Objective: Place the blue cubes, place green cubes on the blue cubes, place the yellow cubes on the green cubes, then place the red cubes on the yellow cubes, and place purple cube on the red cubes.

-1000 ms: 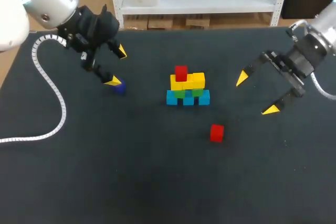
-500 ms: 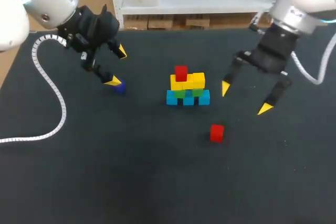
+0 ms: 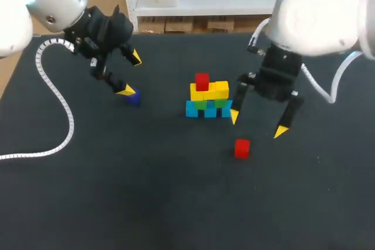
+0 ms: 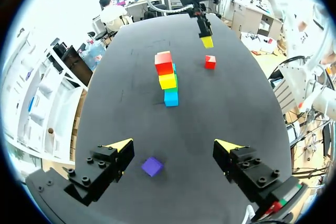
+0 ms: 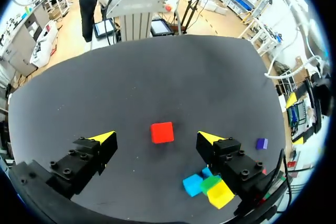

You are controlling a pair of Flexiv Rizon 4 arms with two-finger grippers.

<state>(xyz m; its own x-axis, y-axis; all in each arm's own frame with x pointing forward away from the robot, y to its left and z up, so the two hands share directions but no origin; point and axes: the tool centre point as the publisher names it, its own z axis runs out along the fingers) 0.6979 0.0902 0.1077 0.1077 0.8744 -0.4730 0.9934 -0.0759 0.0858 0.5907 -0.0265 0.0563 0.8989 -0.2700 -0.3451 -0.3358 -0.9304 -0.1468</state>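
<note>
Two grippers hung wide open and empty over the dark table point(image 3: 176, 203): the right gripper point(image 3: 258, 124) had the loose red cube point(image 3: 242, 148) ahead between its fingers, bare table around it and the cube stack point(image 3: 208, 99) just beside, while the left gripper point(image 3: 130, 74) had the purple cube point(image 3: 133, 98) ahead between its fingers.

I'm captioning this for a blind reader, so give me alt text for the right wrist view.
A loose red cube lies on the dark table ahead of the right gripper, framed between its open fingers but untouched. Beside one finger sits part of the cube stack, blue, green and yellow showing, with a small purple cube farther off.
</note>
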